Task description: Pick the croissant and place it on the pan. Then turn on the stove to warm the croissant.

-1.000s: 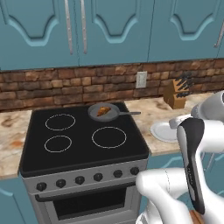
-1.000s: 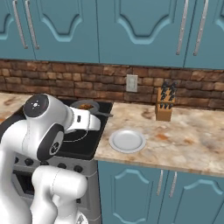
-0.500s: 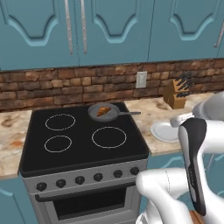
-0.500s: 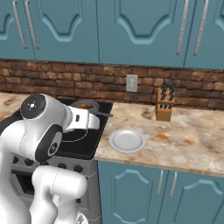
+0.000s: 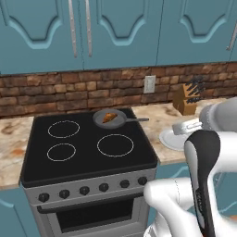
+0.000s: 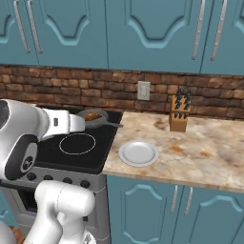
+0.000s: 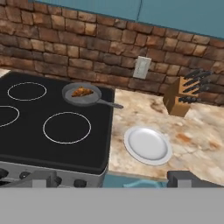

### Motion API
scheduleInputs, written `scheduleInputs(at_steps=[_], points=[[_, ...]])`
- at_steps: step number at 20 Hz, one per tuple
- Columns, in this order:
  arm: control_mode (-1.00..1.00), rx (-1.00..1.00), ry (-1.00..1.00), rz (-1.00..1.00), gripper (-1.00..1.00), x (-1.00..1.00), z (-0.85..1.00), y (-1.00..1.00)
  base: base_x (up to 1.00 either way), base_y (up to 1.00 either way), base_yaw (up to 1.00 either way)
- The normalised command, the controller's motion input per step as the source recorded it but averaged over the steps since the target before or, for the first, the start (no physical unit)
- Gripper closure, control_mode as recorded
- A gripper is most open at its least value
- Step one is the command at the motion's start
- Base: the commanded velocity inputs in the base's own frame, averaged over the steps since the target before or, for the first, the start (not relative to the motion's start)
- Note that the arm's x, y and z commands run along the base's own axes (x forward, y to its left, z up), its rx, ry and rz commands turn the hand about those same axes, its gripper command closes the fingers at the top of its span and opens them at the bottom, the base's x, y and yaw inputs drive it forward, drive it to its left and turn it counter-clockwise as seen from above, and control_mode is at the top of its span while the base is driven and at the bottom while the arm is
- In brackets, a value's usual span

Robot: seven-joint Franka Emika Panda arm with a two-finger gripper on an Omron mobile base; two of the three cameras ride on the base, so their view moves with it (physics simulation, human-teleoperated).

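So the croissant [image 7: 82, 92] sits in the pan [image 7: 81, 95], and the pan is on the stove [image 7: 52, 127] at its back right corner, handle sticking out to the right toward the counter [image 7: 192, 140]. The other three burners are bare — one in front of the pan, two off to its left. The knobs run along the stove's front panel, below the glass top. Right of the stove on the counter is a plate [image 7: 147, 145] (near the front edge, just beside the stove), and further back right stands the knife block [image 7: 180, 99] against the brick wall [image 7: 65, 39]. An outlet [image 7: 141, 68] is on that wall between pan and knife block, cabinets [image 5: 115, 32] hang above
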Motion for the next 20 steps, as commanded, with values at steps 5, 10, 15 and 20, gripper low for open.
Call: scheduleInputs(at_steps=[5, 10, 15, 20], points=[[-1.0, -0.12, -0.17, 0.0, -1.0, -0.39, -0.31, 0.62, 0.0, 0.0, 0.0], [-1.0, -0.06, -0.16, 0.0, -1.0, -0.39, -0.45, 0.47, 0.0, 0.0, 0.0], [-1.0, -0.03, -0.15, 0.0, -1.0, -0.35, -0.6, 0.47, 0.0, 0.0, 0.0], [-1.0, -0.01, -0.16, 0.0, -1.0, -0.37, -0.77, 0.29, 0.0, 0.0, 0.0]])
